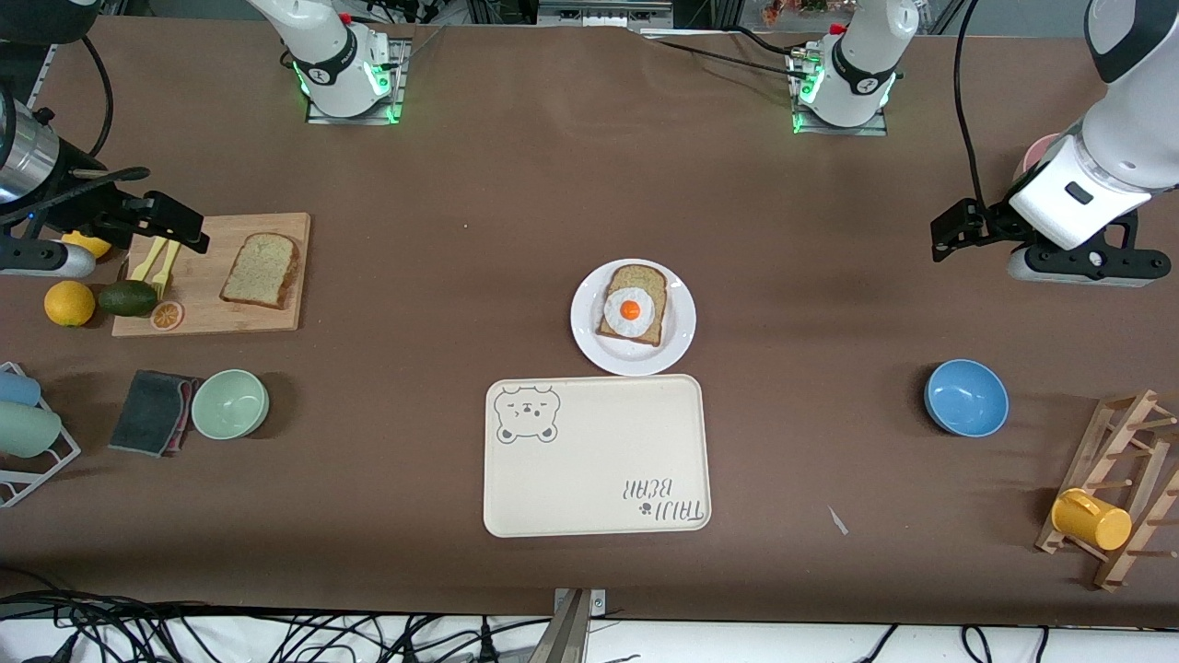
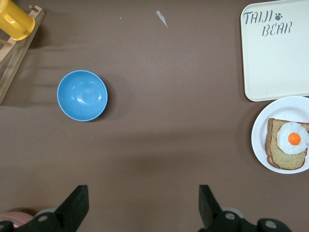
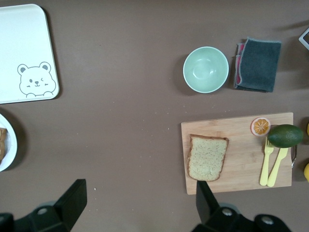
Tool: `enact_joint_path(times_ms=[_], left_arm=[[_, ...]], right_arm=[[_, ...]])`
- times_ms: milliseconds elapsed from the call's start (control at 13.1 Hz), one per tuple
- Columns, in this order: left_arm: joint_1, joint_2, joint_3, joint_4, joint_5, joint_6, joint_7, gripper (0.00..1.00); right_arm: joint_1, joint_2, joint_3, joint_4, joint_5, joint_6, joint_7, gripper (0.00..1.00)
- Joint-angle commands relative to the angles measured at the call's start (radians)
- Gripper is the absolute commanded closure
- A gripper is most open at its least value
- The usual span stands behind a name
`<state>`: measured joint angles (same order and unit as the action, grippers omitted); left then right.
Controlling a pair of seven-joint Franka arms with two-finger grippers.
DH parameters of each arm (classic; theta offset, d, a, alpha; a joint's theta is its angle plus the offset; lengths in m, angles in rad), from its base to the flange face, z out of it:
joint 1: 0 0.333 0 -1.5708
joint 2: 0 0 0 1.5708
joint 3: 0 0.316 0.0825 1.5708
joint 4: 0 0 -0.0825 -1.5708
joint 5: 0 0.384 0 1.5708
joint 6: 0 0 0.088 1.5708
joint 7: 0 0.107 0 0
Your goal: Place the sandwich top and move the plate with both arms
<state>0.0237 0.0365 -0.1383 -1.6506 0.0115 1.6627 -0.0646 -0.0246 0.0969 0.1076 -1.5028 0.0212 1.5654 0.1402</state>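
Two grippers hung with fingers wide apart and empty: the left gripper [image 1: 949,235] at the right edge of the frame over the bare tabletop [image 1: 461,166], the right gripper [image 1: 175,221] at the left edge over the wooden board [image 1: 267,318]. The sandwich top [image 1: 262,270] lay flat on that board. At the centre, the plate [image 1: 672,341] carried a bread slice [image 1: 636,276] with a fried egg [image 1: 630,311], just above the bear-print tray [image 1: 597,456].
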Motion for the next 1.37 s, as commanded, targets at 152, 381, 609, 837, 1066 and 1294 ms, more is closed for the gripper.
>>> enact_joint_path(times_ms=[152,381,609,837,1066,1294], left_arm=[[-0.001,0.013,0.002,0.028,-0.025,-0.012,-0.003,0.00],[-0.001,0.013,0.002,0.028,-0.025,-0.012,-0.003,0.00],[-0.001,0.011,0.002,0.028,-0.025,-0.012,-0.003,0.00],[-0.001,0.013,0.002,0.028,-0.025,-0.012,-0.003,0.00],[-0.001,0.013,0.002,0.028,-0.025,-0.012,-0.003,0.00],[-0.001,0.011,0.002,0.028,-0.025,-0.012,-0.003,0.00]], right_arm=[[-0.006,-0.003,0.012,0.006,-0.027,0.012,0.004,0.00],[0.012,0.001,0.011,0.009,-0.026,0.015,0.009,0.00],[0.012,-0.002,0.007,0.012,-0.017,0.010,0.006,0.00],[0.012,-0.003,0.012,0.012,-0.023,0.010,0.006,0.00],[0.012,-0.003,0.006,0.012,-0.027,0.007,-0.007,0.00],[0.009,0.000,0.003,0.013,-0.033,0.039,0.002,0.00]])
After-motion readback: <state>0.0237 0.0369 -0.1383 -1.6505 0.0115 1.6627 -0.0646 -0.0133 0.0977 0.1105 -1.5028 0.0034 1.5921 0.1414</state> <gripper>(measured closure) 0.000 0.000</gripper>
